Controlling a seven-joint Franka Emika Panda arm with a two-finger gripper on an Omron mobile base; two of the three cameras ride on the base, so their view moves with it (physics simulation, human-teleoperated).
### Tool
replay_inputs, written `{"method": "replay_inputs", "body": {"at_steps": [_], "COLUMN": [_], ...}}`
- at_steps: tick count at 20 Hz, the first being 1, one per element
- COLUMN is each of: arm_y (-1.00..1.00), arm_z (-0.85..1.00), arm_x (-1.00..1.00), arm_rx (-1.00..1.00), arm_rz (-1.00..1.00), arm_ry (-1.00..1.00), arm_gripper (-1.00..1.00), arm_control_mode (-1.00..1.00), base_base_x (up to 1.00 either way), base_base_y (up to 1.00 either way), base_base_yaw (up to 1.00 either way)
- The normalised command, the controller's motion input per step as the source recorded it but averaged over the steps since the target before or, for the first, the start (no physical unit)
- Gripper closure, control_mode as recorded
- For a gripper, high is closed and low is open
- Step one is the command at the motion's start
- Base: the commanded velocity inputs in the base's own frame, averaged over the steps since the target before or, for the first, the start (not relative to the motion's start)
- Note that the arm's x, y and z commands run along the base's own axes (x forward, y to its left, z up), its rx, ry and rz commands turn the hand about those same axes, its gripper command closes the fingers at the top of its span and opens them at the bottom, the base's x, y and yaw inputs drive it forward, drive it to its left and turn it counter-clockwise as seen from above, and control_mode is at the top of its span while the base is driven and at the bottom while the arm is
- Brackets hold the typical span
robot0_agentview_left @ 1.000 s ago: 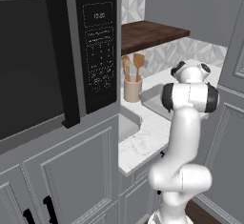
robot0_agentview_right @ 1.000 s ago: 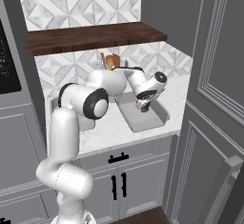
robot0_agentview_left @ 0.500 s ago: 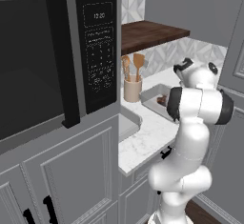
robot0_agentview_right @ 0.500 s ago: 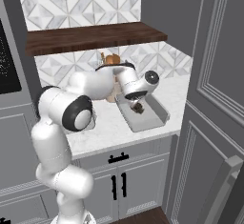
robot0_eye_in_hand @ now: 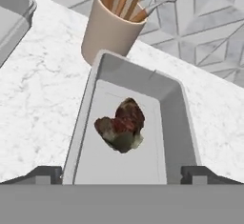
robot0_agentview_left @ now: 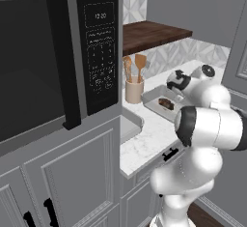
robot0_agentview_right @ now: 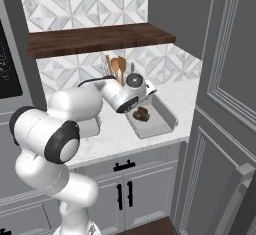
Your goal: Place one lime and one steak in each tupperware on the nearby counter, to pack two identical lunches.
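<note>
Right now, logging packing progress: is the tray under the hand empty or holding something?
Holding something: one steak lies flat inside the tupperware. No lime is visible in it.

Dark steak (robot0_eye_in_hand: 121,124) flat inside tupperware (robot0_eye_in_hand: 174,118)

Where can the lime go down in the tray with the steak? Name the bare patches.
In the tupperware, the steak sits mid-floor. Bare floor lies between it and the wall nearest the utensil cup, and in strips along both long walls. Outside, marble counter is bare between this tray and the sink. Crowded around the cup.
</note>
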Motion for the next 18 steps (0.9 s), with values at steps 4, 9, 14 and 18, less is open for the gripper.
{"method": "replay_inputs", "body": {"at_steps": [4, 9, 14, 18], "arm_y": [0.00, 0.03, 0.02, 0.14], "arm_z": [0.55, 0.42, 0.26, 0.35], "arm_x": [-0.25, -0.36, -0.59, -0.55], "arm_rx": [0.17, 0.19, 0.22, 0.14], "arm_rz": [-0.53, -0.49, -0.32, -0.12], "arm_ry": [0.31, 0.06, -0.09, -0.25], "arm_gripper": [-1.00, -1.00, -1.00, -1.00], "arm_control_mode": [-1.00, -1.00, -1.00, -1.00], "base_base_x": [0.00, 0.00, 0.00, 0.00], "base_base_y": [0.00, 0.00, 0.00, 0.00], "base_base_yaw": [0.00, 0.00, 0.00, 0.00]}}
